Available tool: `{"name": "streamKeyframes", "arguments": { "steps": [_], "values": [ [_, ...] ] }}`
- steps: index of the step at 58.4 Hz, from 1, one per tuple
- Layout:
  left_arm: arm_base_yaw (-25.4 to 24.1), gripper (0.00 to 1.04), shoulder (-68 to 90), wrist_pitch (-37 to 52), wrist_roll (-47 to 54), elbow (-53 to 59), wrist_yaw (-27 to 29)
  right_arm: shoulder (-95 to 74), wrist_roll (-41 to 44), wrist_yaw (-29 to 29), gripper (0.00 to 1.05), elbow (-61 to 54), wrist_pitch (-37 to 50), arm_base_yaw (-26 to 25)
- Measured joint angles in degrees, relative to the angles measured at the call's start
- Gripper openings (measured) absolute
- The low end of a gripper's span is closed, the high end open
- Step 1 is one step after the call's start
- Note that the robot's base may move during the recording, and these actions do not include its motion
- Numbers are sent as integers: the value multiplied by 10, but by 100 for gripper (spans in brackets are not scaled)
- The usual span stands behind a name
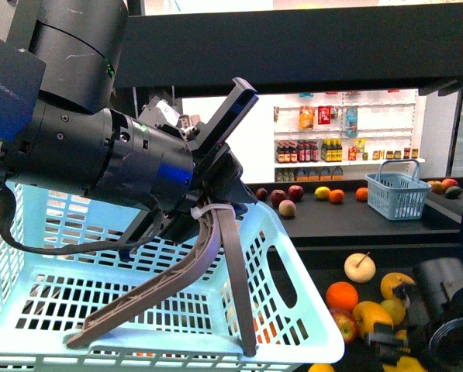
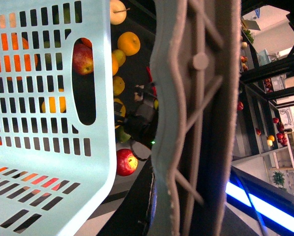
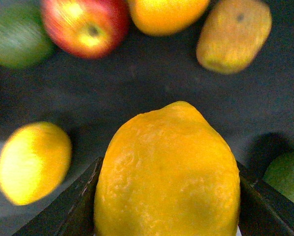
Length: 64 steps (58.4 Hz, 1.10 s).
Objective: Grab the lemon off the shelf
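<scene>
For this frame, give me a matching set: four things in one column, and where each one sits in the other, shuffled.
Things:
1. lemon
2. grey basket handles
3. small blue basket
4. pale stemmed fruit

Places:
A. on the far deck of the shelf
B. between the fingers of the right gripper
C. hanging at the left gripper
D. on the near deck, beside an orange

Pairs: 1-B, 2-C, 3-A, 4-D

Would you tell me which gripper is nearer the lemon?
Right. The right gripper grips the lemon between its fingers; the left gripper is well apart, holding the basket handle.
</scene>
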<state>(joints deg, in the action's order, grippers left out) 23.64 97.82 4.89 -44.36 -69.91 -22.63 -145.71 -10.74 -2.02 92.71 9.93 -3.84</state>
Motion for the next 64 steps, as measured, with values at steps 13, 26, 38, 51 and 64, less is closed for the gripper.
{"name": "streamKeyframes", "arguments": {
  "steps": [13, 26, 38, 51, 64],
  "values": [
    [0, 12, 0, 0, 0, 0, 0, 214, -40, -92, 65, -150, 50, 2],
    [0, 12, 0, 0, 0, 0, 0, 363, -97, -156, 65, -218, 33, 49],
    [0, 12, 0, 0, 0, 0, 0, 411, -114, -165, 65, -243, 26, 107],
    [0, 12, 0, 0, 0, 0, 0, 413, -125, -170, 65, -271, 37, 154],
    [0, 12, 0, 0, 0, 0, 0, 389, -137, -169, 65, -275, 49, 196]
  ]
}}
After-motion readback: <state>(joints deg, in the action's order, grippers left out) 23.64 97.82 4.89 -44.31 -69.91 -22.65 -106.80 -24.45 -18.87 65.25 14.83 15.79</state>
